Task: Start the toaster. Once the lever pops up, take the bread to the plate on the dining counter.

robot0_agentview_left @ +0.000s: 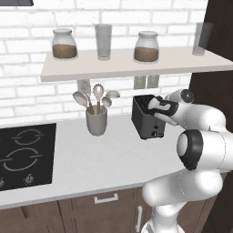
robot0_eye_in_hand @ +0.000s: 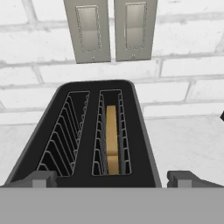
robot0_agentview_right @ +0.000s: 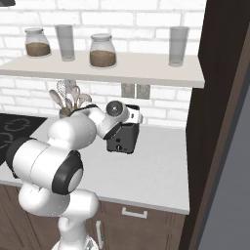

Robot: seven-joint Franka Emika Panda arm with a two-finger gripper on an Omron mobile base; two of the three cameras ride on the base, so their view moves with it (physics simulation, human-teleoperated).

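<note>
Gripper (robot0_eye_in_hand: 112,178) over toaster (robot0_eye_in_hand: 87,135), fingers spread open, holding nothing.
Bread (robot0_eye_in_hand: 112,140) down in right-hand slot, left slot bare; toaster on grey counter (robot0_agentview_left: 100,154) by brick wall, two switch plates (robot0_eye_in_hand: 109,30) behind.

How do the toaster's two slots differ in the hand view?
The right slot holds the bread, a tan slice standing on edge between its wire guides; the left slot holds nothing, so its guides show down to the dark bottom. The right slot runs almost straight up the picture, while the left slot slants outward. Both sit side by side in the toaster, are long and narrow, and are lined with the same grey wire guides.
</note>
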